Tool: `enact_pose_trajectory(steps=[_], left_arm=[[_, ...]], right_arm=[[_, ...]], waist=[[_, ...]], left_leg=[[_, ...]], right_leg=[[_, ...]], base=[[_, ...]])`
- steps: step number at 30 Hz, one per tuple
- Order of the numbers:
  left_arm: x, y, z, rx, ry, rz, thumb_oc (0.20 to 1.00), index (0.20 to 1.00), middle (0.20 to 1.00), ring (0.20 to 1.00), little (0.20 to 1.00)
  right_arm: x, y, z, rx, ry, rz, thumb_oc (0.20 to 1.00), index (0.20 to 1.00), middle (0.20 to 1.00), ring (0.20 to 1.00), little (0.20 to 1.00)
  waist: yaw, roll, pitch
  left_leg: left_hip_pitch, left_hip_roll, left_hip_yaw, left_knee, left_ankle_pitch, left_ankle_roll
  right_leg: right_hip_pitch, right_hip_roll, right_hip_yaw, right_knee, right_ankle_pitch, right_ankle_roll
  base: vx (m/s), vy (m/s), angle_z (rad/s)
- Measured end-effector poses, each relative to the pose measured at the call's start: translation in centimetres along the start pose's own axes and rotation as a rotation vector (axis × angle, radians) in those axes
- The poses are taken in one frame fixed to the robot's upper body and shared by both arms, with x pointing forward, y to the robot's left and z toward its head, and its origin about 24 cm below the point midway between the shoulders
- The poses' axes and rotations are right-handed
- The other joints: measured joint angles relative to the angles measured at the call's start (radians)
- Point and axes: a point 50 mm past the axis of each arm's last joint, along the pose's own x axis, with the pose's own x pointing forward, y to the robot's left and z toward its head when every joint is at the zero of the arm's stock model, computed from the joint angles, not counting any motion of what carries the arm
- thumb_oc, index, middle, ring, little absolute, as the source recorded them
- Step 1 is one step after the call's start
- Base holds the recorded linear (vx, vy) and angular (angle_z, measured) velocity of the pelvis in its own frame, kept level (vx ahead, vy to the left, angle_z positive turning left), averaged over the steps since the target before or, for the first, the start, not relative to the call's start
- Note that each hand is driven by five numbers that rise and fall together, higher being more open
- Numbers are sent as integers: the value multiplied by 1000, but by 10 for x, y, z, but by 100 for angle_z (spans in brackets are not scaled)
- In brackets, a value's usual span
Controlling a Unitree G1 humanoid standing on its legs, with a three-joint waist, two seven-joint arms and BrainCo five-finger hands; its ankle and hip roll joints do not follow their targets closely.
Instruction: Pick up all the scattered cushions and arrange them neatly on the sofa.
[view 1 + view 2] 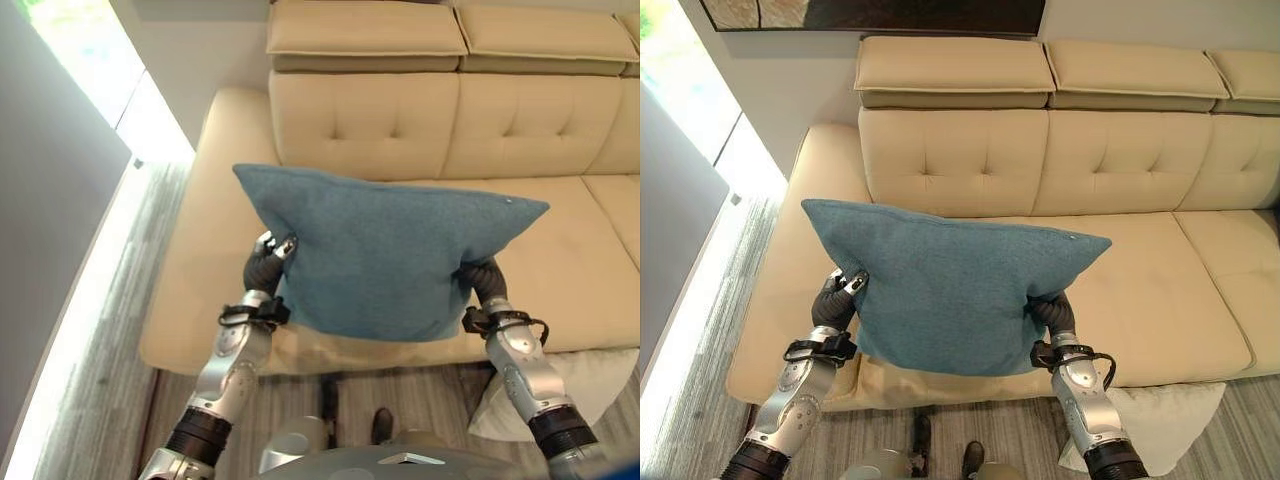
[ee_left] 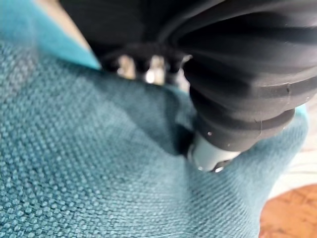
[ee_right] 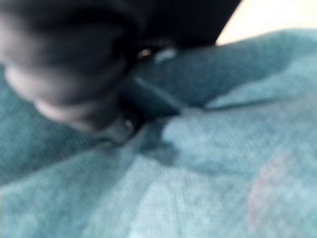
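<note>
- Far left, a strip of bright window [image 1: 95, 60] runs along the wall, and the wood-look floor [image 1: 110, 330] below it catches the light.
- The left hand [image 1: 268, 262] sits at the left edge of the blue cushion [image 1: 385, 255], its fingers curled over the edge and its thumb pressed into the fabric, so it is clamped on the cushion.
- The blue cushion is held up in the air between the two hands, tilted with its upper left corner towards the sofa back, above the front of the left seat of the beige sofa [image 1: 970, 150].
- The right hand [image 1: 1052, 312] is at the cushion's lower right edge; its fingers are tucked behind the cloth, and I cannot tell whether they are curled or straight.
- Behind the cushion the sofa's tufted back and flat headrests line the wall, with a dark picture frame [image 1: 880, 15] above them.
- Low on the right, a white cushion [image 1: 1160, 420] lies on the floor just in front of the sofa.
</note>
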Motion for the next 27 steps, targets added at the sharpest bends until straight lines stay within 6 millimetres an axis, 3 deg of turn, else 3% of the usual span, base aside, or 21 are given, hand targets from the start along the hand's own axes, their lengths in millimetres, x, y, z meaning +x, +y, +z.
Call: enact_pose_trajectory(steps=[1,3,4,6,7,9,10,11,12,14,17,19,22,23,27], left_arm=[[2,0,3,10,-6,-4,200,200,200,200,200],[2,0,3,12,-8,-3,200,200,200,200,200],[2,0,4,13,-19,-3,200,200,200,200,200],[1,4,6,21,-23,7,200,200,200,200,200],[1,6,7,23,-26,17,200,200,200,200,200],[2,7,8,28,-32,21,200,200,200,200,200],[1,7,8,34,-32,20,200,200,200,200,200],[-2,9,5,33,-21,29,200,200,200,200,200],[-5,11,3,28,-13,40,200,200,200,200,200],[-8,7,-5,-12,-4,54,200,200,200,200,200],[-5,-1,-6,-4,-13,47,200,200,200,200,200],[10,-14,2,31,-44,13,200,200,200,200,200],[28,-23,16,44,-105,23,200,200,200,200,200],[50,-27,25,56,-138,56,200,200,200,200,200],[91,-37,69,97,-280,119,200,200,200,200,200]], right_arm=[[0,0,0,0,0,1,200,200,200,200,200],[0,0,-1,-1,2,0,200,200,200,200,200],[2,0,2,-1,-9,3,200,200,200,200,200],[3,3,4,-3,-16,14,200,200,200,200,200],[3,4,4,-8,-13,23,200,200,200,200,200],[2,6,1,-18,-4,29,200,200,200,200,200],[1,6,-1,-26,4,28,200,200,200,200,200],[-3,5,-9,-34,35,25,200,200,200,200,200],[-5,5,-11,-34,45,23,200,200,200,200,200],[-4,2,-12,-64,43,2,200,200,200,200,200],[-1,-6,-5,-121,22,-26,200,200,200,200,200],[6,-12,6,-162,-13,-58,200,200,200,200,200],[30,-5,34,-193,-108,-64,200,200,200,200,200],[52,0,49,-228,-136,-76,200,200,200,200,200],[93,12,110,-317,-276,-88,200,200,200,200,200]], waist=[[-1,0,2],[-13,0,0],[-19,-4,-4],[-11,-7,-4],[-16,-7,-4],[-30,-11,-6],[-32,-16,-9],[-41,-49,-30],[-42,-59,-38],[-46,-42,-48],[-50,-33,-52],[-61,-32,-53],[-59,-26,-51],[-63,-21,-51],[-57,-23,-10]], left_leg=[[24,-2,-1,-2,-8,7],[39,-4,-1,-2,-13,5],[55,-5,4,-12,-16,0],[55,-1,-4,-20,-21,-5],[55,1,-12,-20,-24,-8],[60,-2,-24,-20,-26,-12],[66,-3,-28,-20,-28,-16],[79,-14,-49,-20,-40,-38],[90,-11,-59,-21,-46,-54],[92,34,-90,-26,-57,-92],[72,86,-117,-21,-49,-117],[43,108,-159,-21,-38,-138],[2,123,-159,-18,-24,-154],[-31,127,-161,-14,-16,-165],[-190,117,-163,0,25,-171]], right_leg=[[-48,-20,2,123,-16,26],[-57,-39,3,142,-30,26],[-59,-83,1,62,-20,25],[-51,-88,26,-81,13,30],[-46,-80,77,-155,41,47],[-32,-87,124,-300,126,54],[-19,-93,122,-357,177,48],[21,-107,98,-424,234,45],[48,-106,97,-459,294,21],[78,-65,63,-493,292,-1],[77,-18,21,-493,285,-36],[62,1,-14,-493,278,-50],[17,20,-16,-488,293,-69],[-12,25,-31,-488,294,-71],[-164,16,-30,-487,341,-73]], base=[[138,-10,-1],[128,-34,15],[97,-33,13],[128,-59,3],[114,-91,9],[116,-115,19],[155,-155,34],[157,-166,38],[149,-164,42],[76,-101,32],[46,-135,28],[-32,-70,43],[-71,-73,-1],[-177,-51,8],[-166,7,4]])
